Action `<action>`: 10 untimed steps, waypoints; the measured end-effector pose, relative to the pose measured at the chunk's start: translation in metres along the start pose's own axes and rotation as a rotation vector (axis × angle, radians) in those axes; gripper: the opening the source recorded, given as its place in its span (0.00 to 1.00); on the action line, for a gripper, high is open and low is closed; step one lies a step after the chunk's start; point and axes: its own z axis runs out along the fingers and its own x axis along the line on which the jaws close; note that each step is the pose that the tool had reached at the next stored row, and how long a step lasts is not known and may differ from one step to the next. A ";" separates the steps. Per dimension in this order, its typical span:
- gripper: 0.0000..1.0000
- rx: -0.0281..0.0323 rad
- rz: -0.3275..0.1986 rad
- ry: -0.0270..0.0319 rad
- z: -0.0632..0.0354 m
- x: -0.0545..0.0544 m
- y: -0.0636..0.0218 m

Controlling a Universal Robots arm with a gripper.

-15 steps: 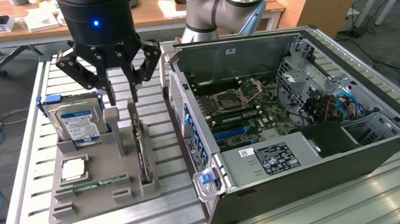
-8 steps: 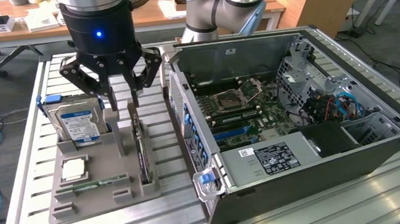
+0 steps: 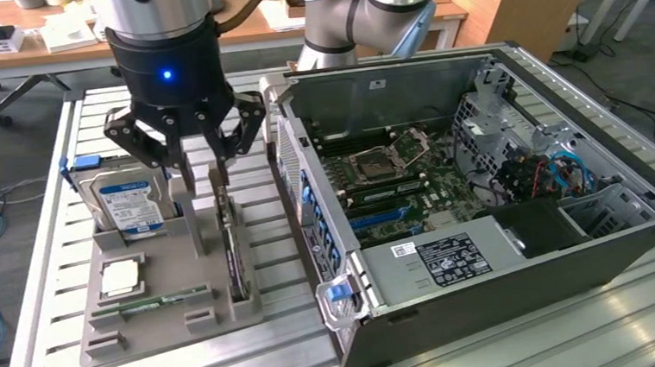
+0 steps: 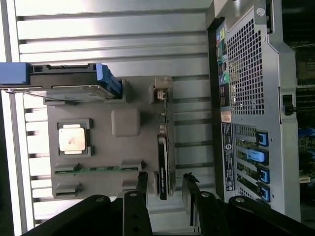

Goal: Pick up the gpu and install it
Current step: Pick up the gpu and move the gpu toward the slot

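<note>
Black gripper [image 3: 202, 177], part open and empty, over thin dark gpu card [image 3: 234, 242] at three o'clock on grey tray [image 3: 153, 330], exterior view; skewed closing could tip it.

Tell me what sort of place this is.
Probably a robotics lab set up for computer assembly: an open desktop PC case with its motherboard exposed sits on a slatted aluminium table, a grey fixture beside it holds a hard drive and the gpu, and office desks stand behind.
</note>
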 end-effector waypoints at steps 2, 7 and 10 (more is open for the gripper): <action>0.42 0.0000 0.000 -0.0001 0.0036 0.000 -0.0002; 0.42 0.0000 0.000 0.0001 0.0126 0.000 -0.0006; 0.42 -0.0001 0.000 0.0000 0.0183 0.001 -0.0008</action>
